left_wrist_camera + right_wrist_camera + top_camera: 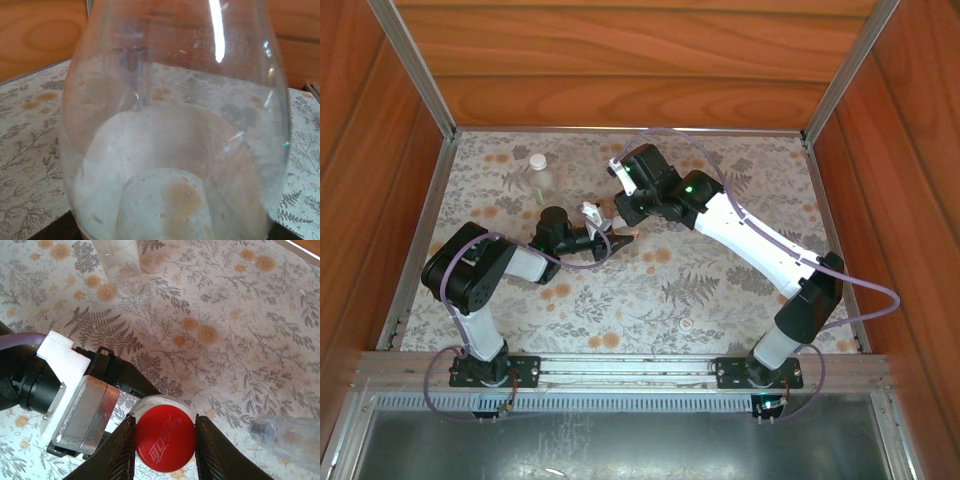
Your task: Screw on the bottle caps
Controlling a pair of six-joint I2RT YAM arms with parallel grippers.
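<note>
We see our right gripper (165,441) clamping the red cap (165,435) at lower centre, while our left gripper (610,240) grasps the clear bottle (175,125).

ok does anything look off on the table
Yes: what looks like a small white cap sits loose by itself toward the near edge, away from any bottle.
</note>
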